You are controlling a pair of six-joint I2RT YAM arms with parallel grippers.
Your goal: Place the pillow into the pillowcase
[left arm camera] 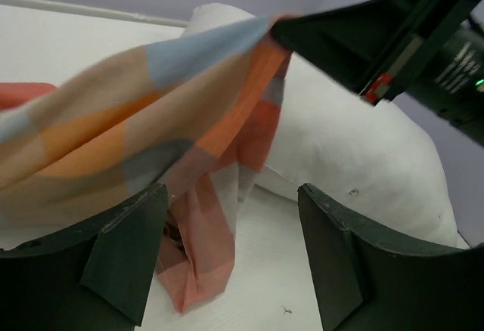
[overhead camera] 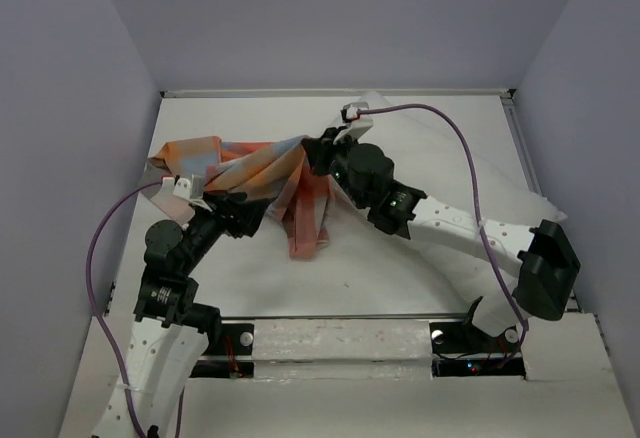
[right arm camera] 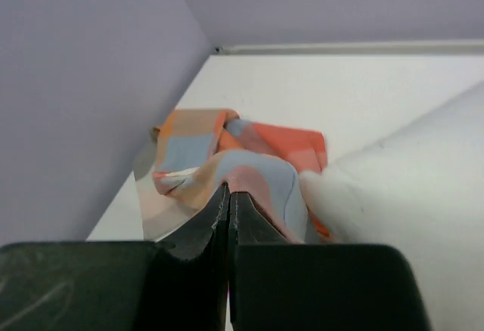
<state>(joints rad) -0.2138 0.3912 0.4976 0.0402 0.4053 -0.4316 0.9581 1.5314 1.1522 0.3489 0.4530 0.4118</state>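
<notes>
The checked pillowcase (overhead camera: 250, 170) lies bunched at the left of the table, one edge lifted. My right gripper (overhead camera: 316, 148) is shut on that lifted edge and holds it up; in the right wrist view the shut gripper (right arm camera: 229, 193) pinches the pillowcase (right arm camera: 198, 150). The white pillow (overhead camera: 500, 183) lies on the right, partly under the right arm, and shows beside the jaws (right arm camera: 412, 172). My left gripper (overhead camera: 245, 210) is open just below the raised cloth. In the left wrist view the left gripper (left arm camera: 234, 263) holds nothing; the pillowcase (left arm camera: 144, 119) hangs past the left finger (left arm camera: 125, 252), with the pillow (left arm camera: 355, 157) behind.
Lilac walls (overhead camera: 80, 108) close in the table on the left, back and right. A purple cable (overhead camera: 470, 158) loops over the pillow from the right arm. Another cable (overhead camera: 100, 228) arcs at the left arm. A raised seam (overhead camera: 340, 316) runs along the near table edge.
</notes>
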